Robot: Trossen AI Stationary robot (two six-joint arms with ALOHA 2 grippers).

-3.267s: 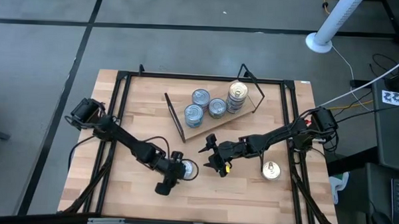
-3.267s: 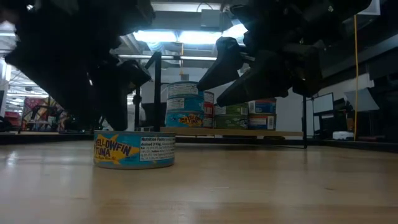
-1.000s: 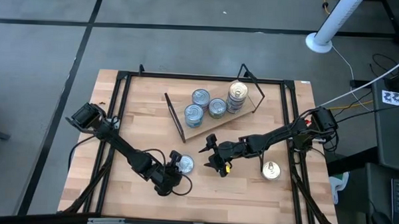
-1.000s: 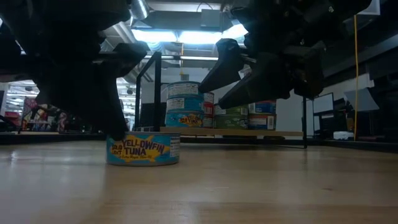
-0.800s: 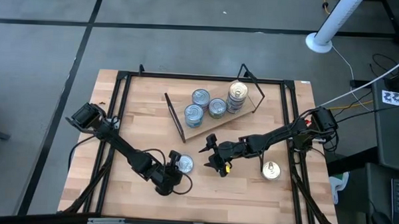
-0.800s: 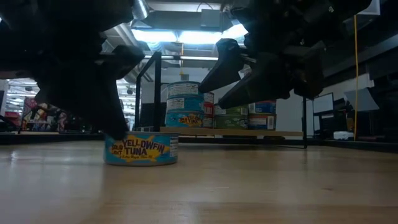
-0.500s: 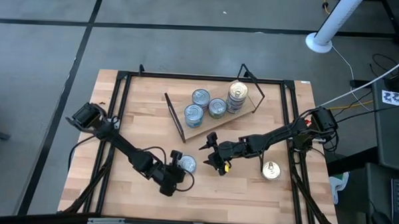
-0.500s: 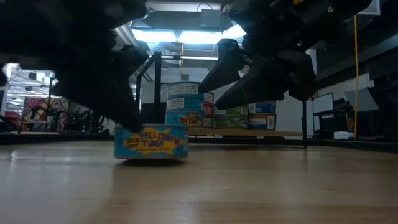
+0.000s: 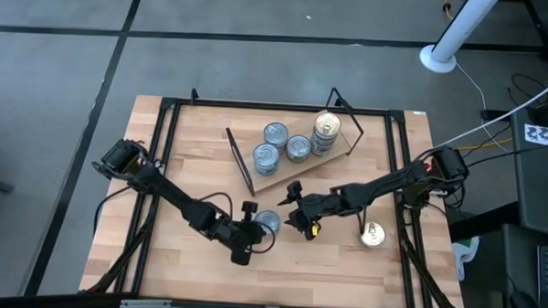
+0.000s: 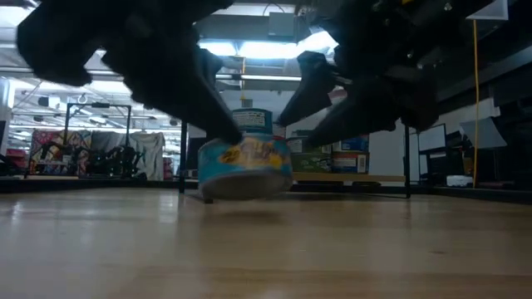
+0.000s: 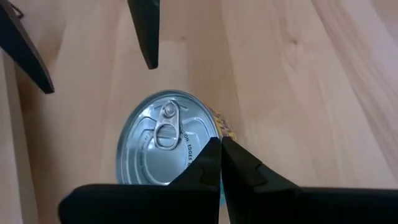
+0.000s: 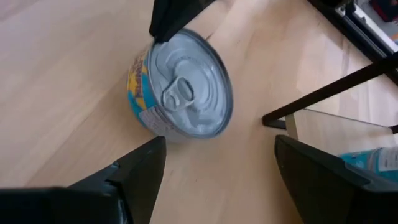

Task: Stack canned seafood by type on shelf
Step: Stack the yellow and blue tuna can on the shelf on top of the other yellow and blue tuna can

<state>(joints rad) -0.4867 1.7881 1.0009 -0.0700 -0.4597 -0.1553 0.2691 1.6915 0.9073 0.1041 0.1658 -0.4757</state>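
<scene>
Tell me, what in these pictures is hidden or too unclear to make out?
- Blue tin, low view: its label is smeared by motion, unreadable.
- Left gripper, left wrist view: its shut jaws cover the tin's near rim.
- Shelf, low view: dark arms block most tins on it.
- Gold tin, high view: too small to read its lid.

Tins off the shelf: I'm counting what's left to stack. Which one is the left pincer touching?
The blue-labelled tin, mid-table between both pincers: the shut left pincer holds it off the table by its rim. The gold tin, near the right edge, lies untouched.
</scene>
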